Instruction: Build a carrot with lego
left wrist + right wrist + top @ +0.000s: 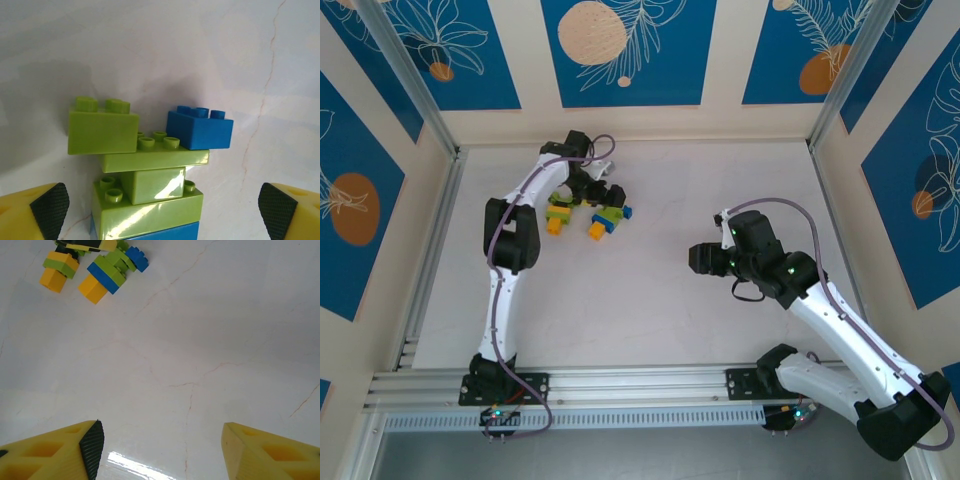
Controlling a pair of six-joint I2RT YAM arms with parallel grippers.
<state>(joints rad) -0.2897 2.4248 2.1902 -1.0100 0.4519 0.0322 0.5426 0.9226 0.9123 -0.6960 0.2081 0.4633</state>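
The lego [155, 160] is glossy smooth plastic; the table [200, 50] looks like polished, faintly cracked stone.

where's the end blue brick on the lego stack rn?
Top external view: the blue brick sits far-left on the table, at the right-hand lego stack's green end, by the open left gripper; a lime brick sits beside it.

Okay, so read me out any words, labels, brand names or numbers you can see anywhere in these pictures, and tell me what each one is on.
No text can be read anywhere.
lego bricks: plain colours; any mark on the studs is too blurred to read.
wall panels: leaf and circle patterns, no lettering.
table: bare marbled surface, no label or number.
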